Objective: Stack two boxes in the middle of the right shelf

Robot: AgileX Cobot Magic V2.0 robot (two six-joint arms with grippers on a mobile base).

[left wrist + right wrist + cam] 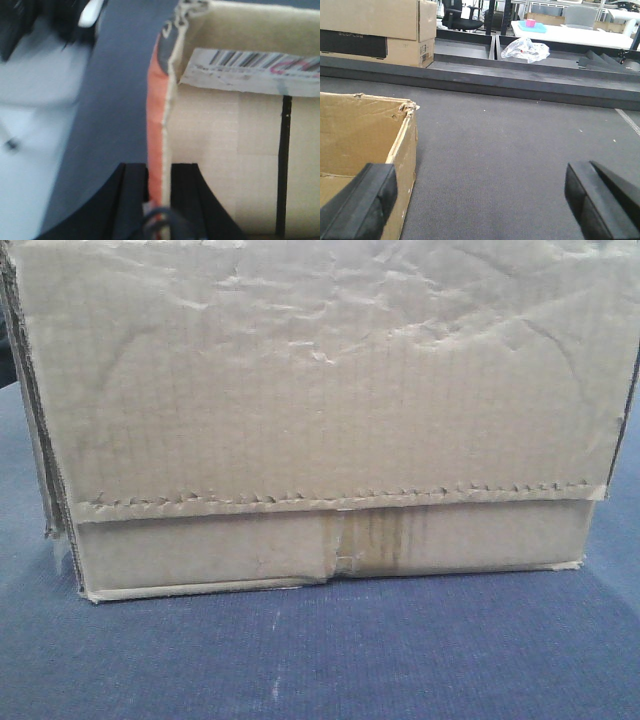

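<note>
Carpet [510,165] underneath; left end effector [160,172] pinches box [225,150] wall, right end effector [480,182] spread beside it; likely light, flimsy: hold rim.

plastic bag [525,49], office chair [462,15], grey carpet [510,150]

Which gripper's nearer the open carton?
Left. The left gripper has its jaws clamped on the open carton wall. The right gripper is wide open, carton edge beside one jaw, ungripped.
</note>
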